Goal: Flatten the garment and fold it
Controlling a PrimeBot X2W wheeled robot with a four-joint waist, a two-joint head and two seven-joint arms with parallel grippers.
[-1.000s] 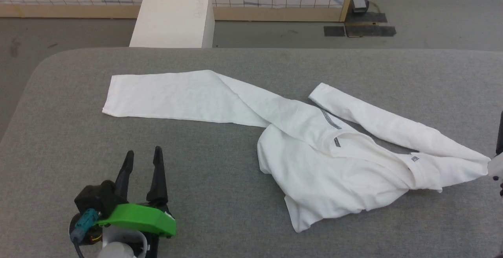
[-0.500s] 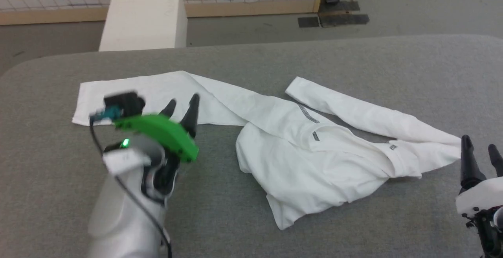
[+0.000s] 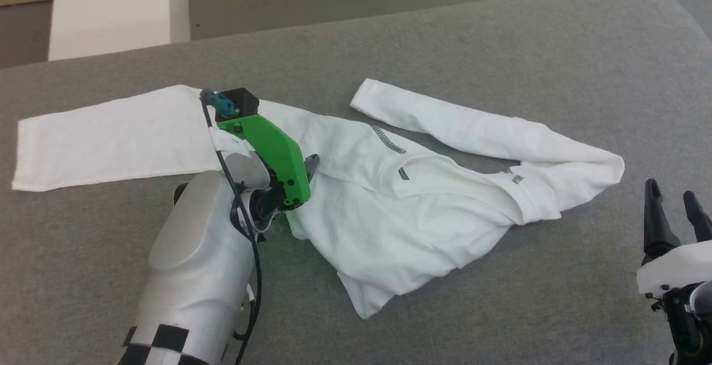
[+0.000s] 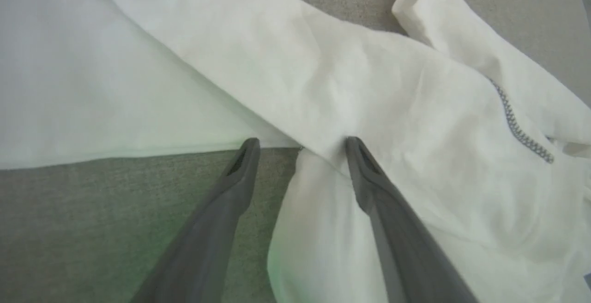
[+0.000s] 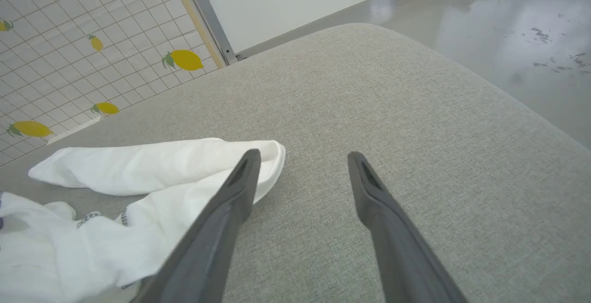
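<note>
Two grippers, both spread wide, neither pinching cloth. Garment (image 3: 389, 209) lies crumpled mid-frame on the grey table (image 3: 500, 31), long axis running left to right, one sleeve (image 3: 111, 142) stretched toward the left edge. Left gripper (image 4: 300, 145) straddles the armpit edge, clearly nearer; contact unclear. Right gripper (image 3: 669, 190) sits lower right, apart from the bunched end.

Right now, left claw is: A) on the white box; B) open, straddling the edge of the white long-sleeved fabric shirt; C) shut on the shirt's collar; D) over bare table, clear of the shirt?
B: left claw stands open, one finger over the white fabric shirt, one over the grey table.
</note>
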